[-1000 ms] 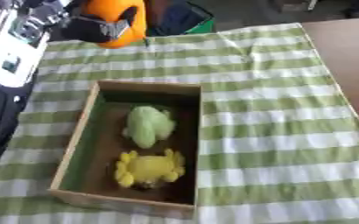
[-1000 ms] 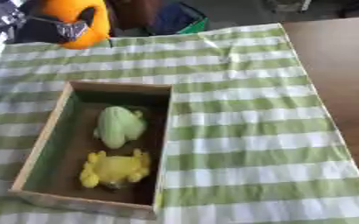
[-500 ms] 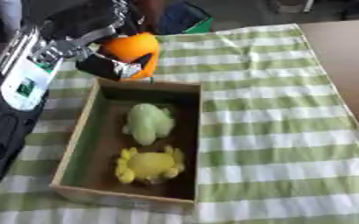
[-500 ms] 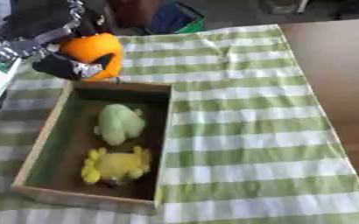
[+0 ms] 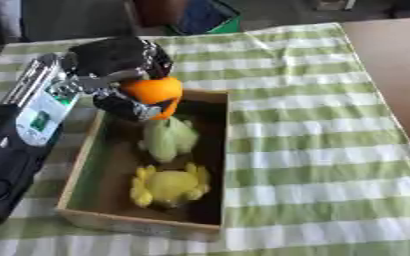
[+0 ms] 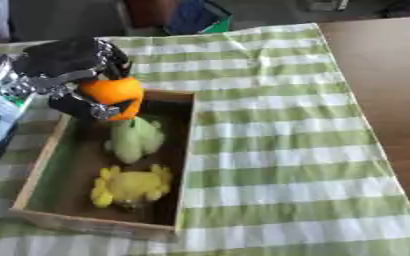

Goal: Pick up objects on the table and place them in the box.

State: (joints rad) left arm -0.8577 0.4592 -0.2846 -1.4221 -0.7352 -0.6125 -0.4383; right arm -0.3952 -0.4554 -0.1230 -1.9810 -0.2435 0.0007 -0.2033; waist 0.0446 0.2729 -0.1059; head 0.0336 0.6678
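Observation:
My left hand [image 5: 117,60] hangs over the far end of the wooden box [image 5: 82,170], its black fingers curled round an orange toy [image 5: 153,93]. Inside the box lie a pale green toy [image 5: 167,140] at the middle and a yellow toy [image 5: 171,184] nearer me. The orange toy hovers just above the green one, inside the box's far rim. My right hand shows in neither view.
The box sits on a green and white checked cloth [image 5: 313,125] that covers most of the table. Bare brown tabletop [image 5: 392,60] runs along the right. A blue and green item [image 5: 204,15] stands beyond the far edge.
My left hand has carried the orange toy from beyond the box's far left corner toward me and down, to over the box's far end.

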